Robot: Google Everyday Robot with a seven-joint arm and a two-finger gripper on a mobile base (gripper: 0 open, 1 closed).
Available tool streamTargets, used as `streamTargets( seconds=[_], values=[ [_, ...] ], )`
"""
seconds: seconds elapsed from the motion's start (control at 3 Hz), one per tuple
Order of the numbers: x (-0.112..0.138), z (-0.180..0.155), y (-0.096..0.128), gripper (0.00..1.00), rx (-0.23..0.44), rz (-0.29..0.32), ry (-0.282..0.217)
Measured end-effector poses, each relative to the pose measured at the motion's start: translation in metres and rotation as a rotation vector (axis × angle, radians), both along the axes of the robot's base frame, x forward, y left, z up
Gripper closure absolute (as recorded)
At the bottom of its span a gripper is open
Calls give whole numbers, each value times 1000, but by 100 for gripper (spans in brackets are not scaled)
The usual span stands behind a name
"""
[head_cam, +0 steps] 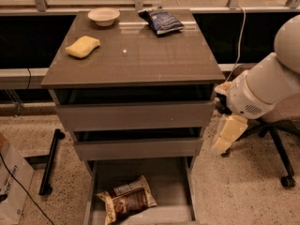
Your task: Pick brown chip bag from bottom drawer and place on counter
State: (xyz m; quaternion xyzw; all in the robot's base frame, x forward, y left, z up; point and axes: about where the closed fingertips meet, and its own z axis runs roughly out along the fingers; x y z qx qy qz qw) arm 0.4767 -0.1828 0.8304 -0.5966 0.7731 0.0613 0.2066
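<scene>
The brown chip bag (127, 200) lies flat in the bottom drawer (174, 186), which is pulled out at the foot of the cabinet. The counter (140, 55) is the glossy grey-brown top above it. My gripper (228, 134) hangs as a cream piece from the white arm (262, 88), just right of the cabinet at the height of the middle drawer. It is above and to the right of the bag and holds nothing that I can see.
On the counter are a dark blue chip bag (161, 20), a white bowl (103, 16) and a yellow sponge (83, 46). An office chair (281, 144) stands behind the arm on the right. A cardboard box (11, 191) and a black bar (50, 168) are on the floor at the left.
</scene>
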Motion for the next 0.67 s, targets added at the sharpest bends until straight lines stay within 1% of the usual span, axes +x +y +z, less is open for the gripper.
streamTargets(
  seconds=[0.33, 0.67],
  values=[
    [-1, -38, 24, 0, 74, 33, 13],
    [2, -78, 48, 0, 180, 74, 16]
  ],
)
